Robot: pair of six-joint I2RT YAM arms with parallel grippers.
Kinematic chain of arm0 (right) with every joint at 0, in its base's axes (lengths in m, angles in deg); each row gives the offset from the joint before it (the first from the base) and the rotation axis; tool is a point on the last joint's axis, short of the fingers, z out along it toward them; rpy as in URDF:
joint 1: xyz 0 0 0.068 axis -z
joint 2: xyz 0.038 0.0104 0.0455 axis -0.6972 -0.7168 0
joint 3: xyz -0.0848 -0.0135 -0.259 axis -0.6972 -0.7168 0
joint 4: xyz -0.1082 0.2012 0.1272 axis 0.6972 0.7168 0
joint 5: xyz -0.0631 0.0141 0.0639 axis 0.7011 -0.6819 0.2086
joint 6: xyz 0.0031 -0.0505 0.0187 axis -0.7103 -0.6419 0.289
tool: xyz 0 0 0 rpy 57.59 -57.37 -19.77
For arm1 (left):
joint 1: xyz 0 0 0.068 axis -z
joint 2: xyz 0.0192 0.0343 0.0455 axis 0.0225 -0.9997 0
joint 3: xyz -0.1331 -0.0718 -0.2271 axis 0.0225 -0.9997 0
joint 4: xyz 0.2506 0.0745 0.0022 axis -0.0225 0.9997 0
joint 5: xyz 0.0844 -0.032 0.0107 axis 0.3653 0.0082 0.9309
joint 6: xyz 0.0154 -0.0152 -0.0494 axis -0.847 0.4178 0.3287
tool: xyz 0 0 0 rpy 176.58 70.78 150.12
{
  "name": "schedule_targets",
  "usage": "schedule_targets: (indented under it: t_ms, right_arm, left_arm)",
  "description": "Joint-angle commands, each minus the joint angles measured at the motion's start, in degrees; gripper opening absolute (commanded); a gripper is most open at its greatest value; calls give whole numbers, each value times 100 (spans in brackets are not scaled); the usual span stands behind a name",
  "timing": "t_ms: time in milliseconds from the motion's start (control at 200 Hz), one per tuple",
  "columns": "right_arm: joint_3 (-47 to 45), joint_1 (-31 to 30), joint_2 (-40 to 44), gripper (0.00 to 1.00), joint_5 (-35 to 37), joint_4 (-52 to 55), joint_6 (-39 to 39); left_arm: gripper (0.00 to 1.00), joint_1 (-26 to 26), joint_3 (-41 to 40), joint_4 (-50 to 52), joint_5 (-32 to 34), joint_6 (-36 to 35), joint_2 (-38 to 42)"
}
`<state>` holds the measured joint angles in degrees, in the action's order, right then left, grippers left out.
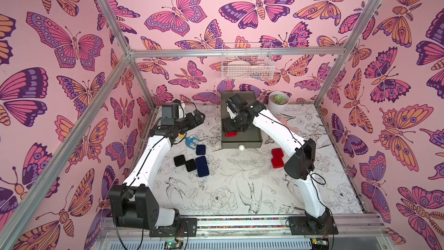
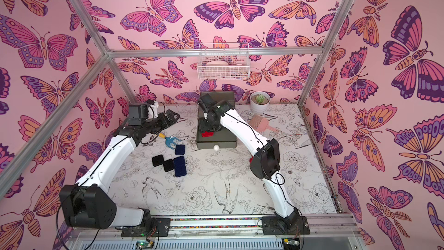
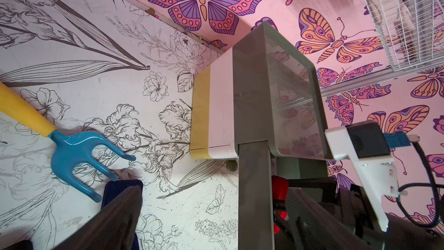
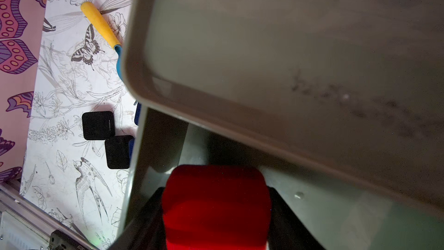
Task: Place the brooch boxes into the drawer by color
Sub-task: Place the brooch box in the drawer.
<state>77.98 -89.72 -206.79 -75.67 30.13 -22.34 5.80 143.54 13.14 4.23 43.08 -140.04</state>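
**A:** Top views: right gripper (image 1: 230, 131) is over the open olive top drawer (image 1: 249, 138) of the drawer chest (image 1: 251, 97). The red brooch box (image 1: 231, 135) is mostly hidden under it. Left gripper (image 1: 199, 117) is spread wide and empty, near the fork tool (image 1: 189, 140).

**B:** Other boxes?

**A:** On the table (image 1: 240, 188): black boxes (image 1: 179, 160) touching navy boxes (image 1: 201, 163), all matte. Two red boxes (image 1: 277, 152) sit beside the right arm (image 1: 271, 126), which nearly hides them in a top view (image 2: 251, 158).

**B:** Left wrist?

**A:** Chest side shows olive, white and yellow tiers. Only a sliver of the red brooch box (image 3: 280, 188) is visible.

**B:** Right wrist?

**A:** The box is velvety, a rounded square, low inside the drawer, with a finger (image 4: 278, 212) against each side. Its near edge is cut off. Can't tell if it touches the drawer floor.
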Motion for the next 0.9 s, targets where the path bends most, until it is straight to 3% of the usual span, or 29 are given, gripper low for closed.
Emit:
schedule_targets:
  t_ms: [0, 110, 281, 726, 822, 892]
  right_arm:
    - [13, -36, 45, 66, 153, -89, 275]
    - [-51, -8, 99, 73, 153, -156, 288]
    - [-228, 60, 249, 76, 128, -206, 228]
    - [-1026, 147, 1201, 72, 405, -464, -183]
    - [-1314, 199, 1376, 65, 456, -534, -206]
    - [-1575, 274, 1466, 48, 514, -595, -199]
  left_arm:
    - [100, -31, -116, 49, -128, -52, -14]
    - [100, -37, -146, 50, -129, -57, -6]
    - [100, -39, -154, 50, -143, -53, 16]
    - [100, -41, -98, 50, -160, -20, -17]
    - [100, -43, -99, 49, -160, -18, -26]
    - [100, -46, -100, 48, -156, -11, -31]
